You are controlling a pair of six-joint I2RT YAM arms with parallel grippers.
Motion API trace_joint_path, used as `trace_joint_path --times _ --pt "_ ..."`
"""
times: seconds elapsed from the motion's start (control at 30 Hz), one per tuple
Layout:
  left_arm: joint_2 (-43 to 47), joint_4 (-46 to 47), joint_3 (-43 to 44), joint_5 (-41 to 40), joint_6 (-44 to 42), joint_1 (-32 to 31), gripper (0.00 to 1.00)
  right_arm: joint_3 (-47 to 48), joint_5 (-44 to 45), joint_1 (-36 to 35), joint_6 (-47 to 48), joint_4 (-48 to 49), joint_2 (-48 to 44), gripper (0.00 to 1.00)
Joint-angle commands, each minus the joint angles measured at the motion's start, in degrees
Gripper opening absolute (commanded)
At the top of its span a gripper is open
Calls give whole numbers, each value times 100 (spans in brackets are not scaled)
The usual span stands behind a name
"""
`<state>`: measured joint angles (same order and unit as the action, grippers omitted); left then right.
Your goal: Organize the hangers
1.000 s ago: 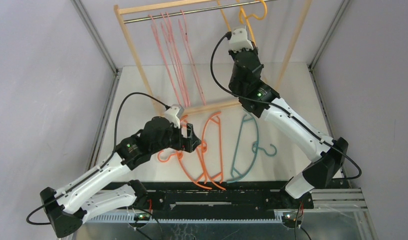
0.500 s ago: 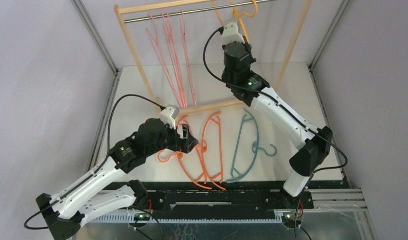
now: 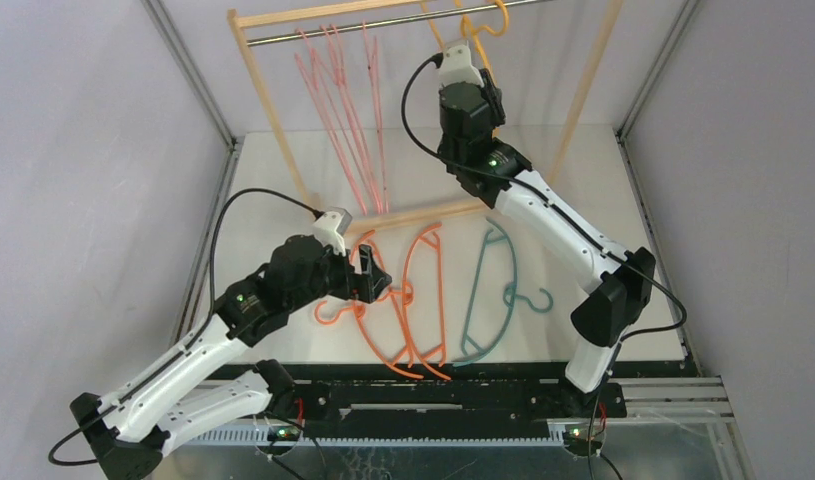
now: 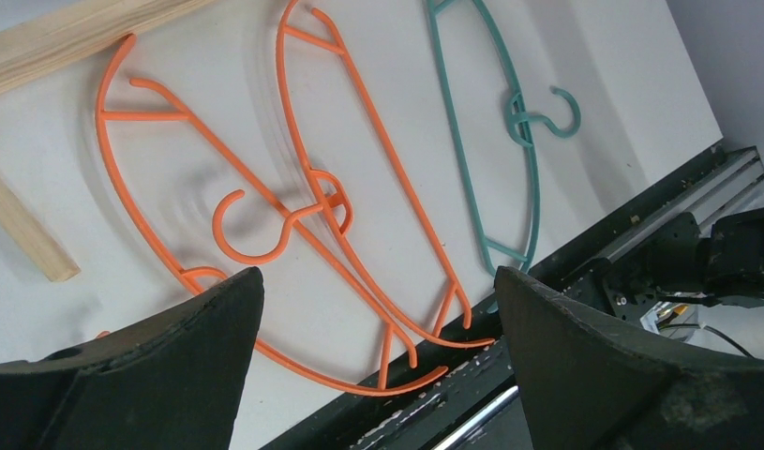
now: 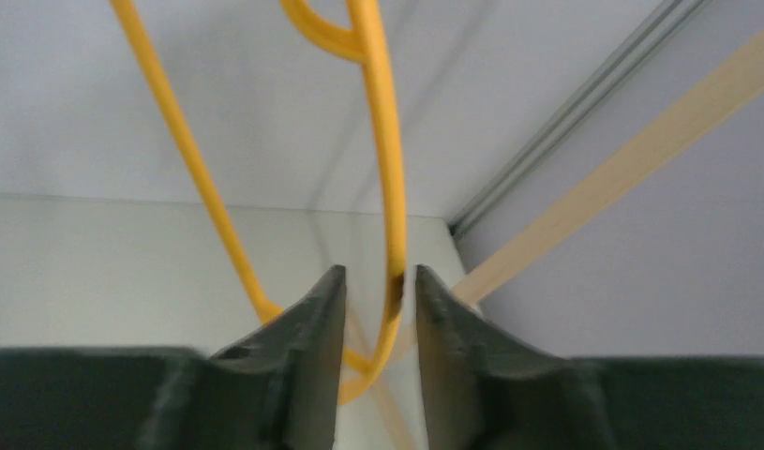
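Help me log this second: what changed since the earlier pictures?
The right gripper carried the yellow hanger left and farther back, closer to the rod. The left gripper, open, drifted slightly left above the orange hangers. Nothing was newly grasped, but the right gripper began opening to release the yellow hanger. The orange hangers and the teal hanger stayed where they lay.

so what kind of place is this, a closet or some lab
Most likely a robot lab test cell, not a home closet: two arms bolted to a rail at the near edge of the table, bare grey walls with metal frame posts, and a small wooden rack holding pink hangers.
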<state>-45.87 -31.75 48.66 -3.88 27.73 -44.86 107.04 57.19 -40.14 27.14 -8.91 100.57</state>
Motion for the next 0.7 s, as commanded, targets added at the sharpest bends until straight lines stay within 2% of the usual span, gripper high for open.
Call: trace_joint_path --times 0.0,0.13,0.3,0.47,0.67 --pt "-58 135 171 46 -162 47 97 58 314 -28 -191 -91 -25 54" --pt "-135 176 200 40 -155 48 98 -88 -11 -42 -770 -682 -534 70" --pt "-204 235 191 -26 -100 48 98 -111 -1120 -91 -1724 -2068 -1352 78" --pt "-272 316 149 -161 0 48 99 -623 -2372 -242 -2365 -2730 -2645 94" --pt "-419 350 187 -273 93 48 99 -1235 -2707 -293 -3432 -3580 -4220 96"
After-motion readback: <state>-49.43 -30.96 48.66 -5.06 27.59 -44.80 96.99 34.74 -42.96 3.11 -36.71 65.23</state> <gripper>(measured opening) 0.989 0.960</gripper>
